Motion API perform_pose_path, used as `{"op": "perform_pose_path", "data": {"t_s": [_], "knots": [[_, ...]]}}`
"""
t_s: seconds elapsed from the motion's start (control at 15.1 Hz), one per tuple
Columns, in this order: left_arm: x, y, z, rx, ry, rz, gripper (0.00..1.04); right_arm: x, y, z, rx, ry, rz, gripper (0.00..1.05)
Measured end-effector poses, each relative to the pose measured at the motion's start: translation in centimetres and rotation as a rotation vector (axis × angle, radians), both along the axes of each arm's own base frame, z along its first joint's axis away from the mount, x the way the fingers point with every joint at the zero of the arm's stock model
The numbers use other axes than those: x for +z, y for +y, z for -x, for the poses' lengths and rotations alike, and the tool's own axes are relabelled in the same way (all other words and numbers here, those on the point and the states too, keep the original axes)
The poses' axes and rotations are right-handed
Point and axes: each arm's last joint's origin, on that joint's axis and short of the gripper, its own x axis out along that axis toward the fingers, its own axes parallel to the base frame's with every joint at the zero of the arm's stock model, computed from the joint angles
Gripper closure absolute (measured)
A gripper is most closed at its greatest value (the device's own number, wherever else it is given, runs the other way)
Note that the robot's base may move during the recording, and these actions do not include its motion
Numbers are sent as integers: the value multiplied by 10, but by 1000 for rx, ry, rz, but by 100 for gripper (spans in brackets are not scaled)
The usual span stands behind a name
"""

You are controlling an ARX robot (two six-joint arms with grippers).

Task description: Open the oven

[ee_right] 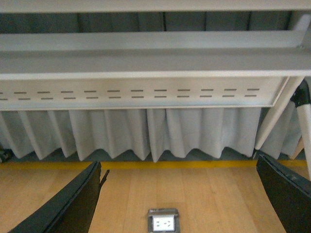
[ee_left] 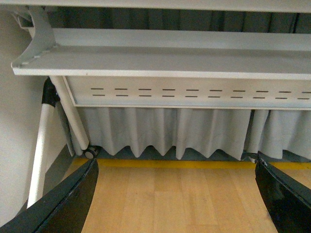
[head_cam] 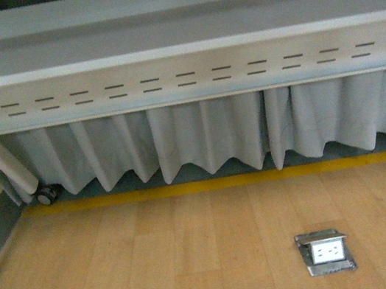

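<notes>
The oven is out of view in every picture. My left gripper [ee_left: 177, 194] is open, its two black fingers [ee_left: 68, 199] spread wide over bare wooden floor with nothing between them. My right gripper [ee_right: 180, 199] is open too, its black fingers [ee_right: 73, 204] far apart above the floor, nothing held. Neither arm shows in the front view.
A grey table's underside [head_cam: 176, 50] with a slotted panel [head_cam: 196, 78] spans the front view, a pleated white curtain [head_cam: 200, 139] behind it. A yellow line [head_cam: 222, 182] crosses the wooden floor. A metal floor socket [head_cam: 325, 250] lies low right. A castor wheel [head_cam: 47, 194] sits at left.
</notes>
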Motion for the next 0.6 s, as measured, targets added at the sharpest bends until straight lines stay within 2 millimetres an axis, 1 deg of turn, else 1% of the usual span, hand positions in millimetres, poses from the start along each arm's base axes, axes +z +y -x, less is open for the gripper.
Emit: {"op": "perform_pose_path", "data": {"t_s": [0.6], "knots": [[0,0,0,0,0,0,7,0,0,0,1,1,0,6]]}}
